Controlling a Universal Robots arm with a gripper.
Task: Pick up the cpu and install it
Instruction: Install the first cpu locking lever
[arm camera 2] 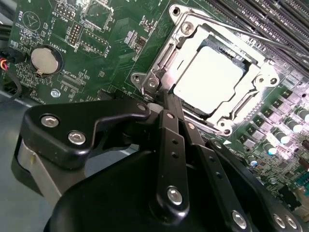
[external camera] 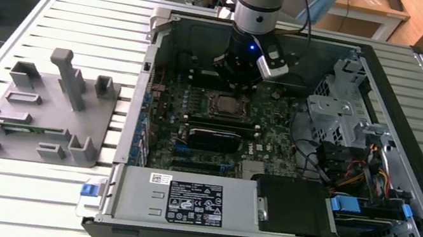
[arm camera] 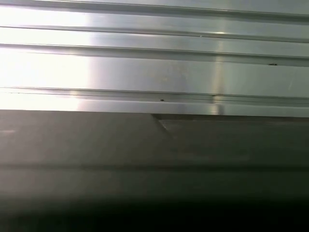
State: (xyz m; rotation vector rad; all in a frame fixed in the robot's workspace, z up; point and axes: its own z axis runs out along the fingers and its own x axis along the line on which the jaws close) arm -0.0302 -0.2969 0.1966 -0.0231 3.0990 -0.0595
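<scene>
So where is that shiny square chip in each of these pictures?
Exterior view: the cpu sits in its socket mid-motherboard, just below the gripper.
Second wrist view: the cpu lies inside the metal socket frame, just past the gripper's fingertips.
First wrist view: pale ribbed metal, no chip.
Shared landmark: the socket frame.

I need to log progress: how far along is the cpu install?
Done, it seems: the cpu lies flat in the socket on the motherboard. In hand: nothing; the gripper has its fingers together at the socket's corner. Left: the socket's metal frame lies around the chip, but I can't tell whether it is latched.
</scene>
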